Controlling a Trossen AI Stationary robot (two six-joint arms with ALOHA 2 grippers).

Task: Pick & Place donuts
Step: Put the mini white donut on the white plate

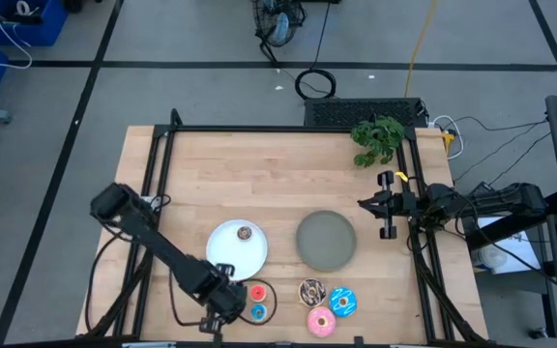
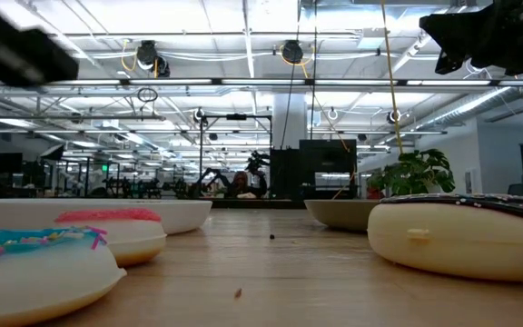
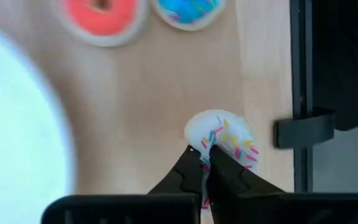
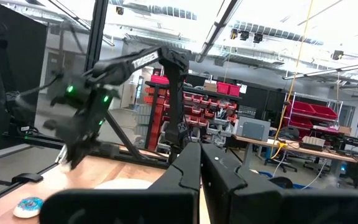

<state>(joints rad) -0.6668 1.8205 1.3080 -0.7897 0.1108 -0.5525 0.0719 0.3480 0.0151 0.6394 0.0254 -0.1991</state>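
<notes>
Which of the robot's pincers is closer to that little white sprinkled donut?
Left. The left pincer is shut on the white sprinkled donut; the right pincer waits across the table beside the grey plate.

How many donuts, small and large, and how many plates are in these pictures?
Small donuts: 4 (brown, red, blue, white donut)
Large donuts: 3 (chocolate, blue sprinkled, pink)
Plates: 2 (white plate, grey plate)
Total: 9

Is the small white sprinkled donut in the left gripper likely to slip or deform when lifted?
The small white donut looks soft and light, and is already deforming. The left gripper pinches only its rim, so it may pivot or slip.
</notes>
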